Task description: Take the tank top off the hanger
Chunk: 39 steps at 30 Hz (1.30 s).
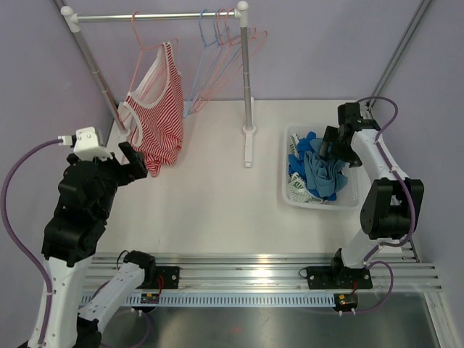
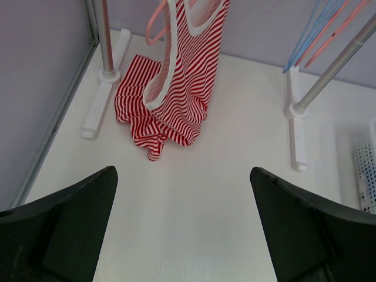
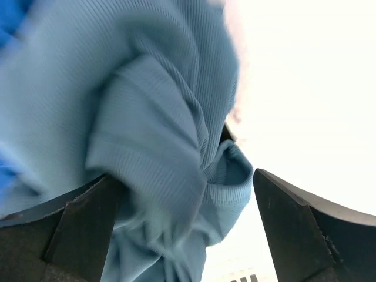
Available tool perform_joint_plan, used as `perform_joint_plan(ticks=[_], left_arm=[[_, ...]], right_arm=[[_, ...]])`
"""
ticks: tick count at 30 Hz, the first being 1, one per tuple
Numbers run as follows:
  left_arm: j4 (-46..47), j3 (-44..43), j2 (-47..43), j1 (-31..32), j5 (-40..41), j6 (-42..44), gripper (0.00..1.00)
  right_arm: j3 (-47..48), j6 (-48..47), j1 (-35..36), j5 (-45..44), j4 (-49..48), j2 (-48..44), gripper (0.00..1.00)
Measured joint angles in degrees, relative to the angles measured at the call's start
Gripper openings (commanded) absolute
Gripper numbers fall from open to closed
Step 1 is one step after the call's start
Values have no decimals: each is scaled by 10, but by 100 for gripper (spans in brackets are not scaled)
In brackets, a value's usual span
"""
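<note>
The left wrist view shows us the tank top's (image 2: 188,76) hem heaped on the table (image 2: 194,223), with open room before the left gripper (image 2: 183,171), whose fingers are apart. From above, it hangs from the pink hanger (image 1: 135,32) at 10 o'clock. The right gripper (image 3: 185,174) is spread wide, with blue cloth (image 3: 147,106) between its fingers, above the basket (image 1: 284,196) at 3 o'clock.

Tank top (image 1: 156,109) hangs on hanger (image 1: 135,25) — left gripper (image 1: 138,165) beside it; basket (image 1: 284,190) holds clothes (image 1: 319,170).

No writing, label, brand or number can be read anywhere.
</note>
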<state>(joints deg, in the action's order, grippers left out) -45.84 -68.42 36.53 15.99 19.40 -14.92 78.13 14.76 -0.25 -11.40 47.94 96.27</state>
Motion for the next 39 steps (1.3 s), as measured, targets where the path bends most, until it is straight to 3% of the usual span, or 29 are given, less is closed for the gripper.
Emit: perform_joint_plan(ticks=[6, 11, 14, 22, 32, 35, 36, 37, 39], left_arm=[[-20, -122, 90, 0, -9, -1, 99], [-35, -232, 183, 0, -9, 8, 99], [-43, -302, 247, -6, -12, 22, 99], [-35, -442, 428, -102, -89, 49, 99], [-3, -598, 620, -190, -220, 73, 99], [4, -609, 653, -214, -262, 76, 88], [5, -611, 664, -221, -280, 80, 83], [5, -615, 673, -225, -295, 82, 70], [6, -623, 688, -226, -319, 85, 63]], right_arm=[[94, -12, 3, -19, 43, -28, 99], [96, -16, 3, -19, 49, -85, 99], [60, -14, 3, 63, 12, -153, 100], [-184, 87, 9, 429, -214, -398, 100], [-197, 79, 122, 467, -235, -410, 99], [-197, 77, 129, 470, -237, -410, 99], [-197, 76, 132, 470, -237, -410, 100], [-197, 75, 135, 470, -237, -410, 100], [-197, 72, 142, 470, -237, -410, 99]])
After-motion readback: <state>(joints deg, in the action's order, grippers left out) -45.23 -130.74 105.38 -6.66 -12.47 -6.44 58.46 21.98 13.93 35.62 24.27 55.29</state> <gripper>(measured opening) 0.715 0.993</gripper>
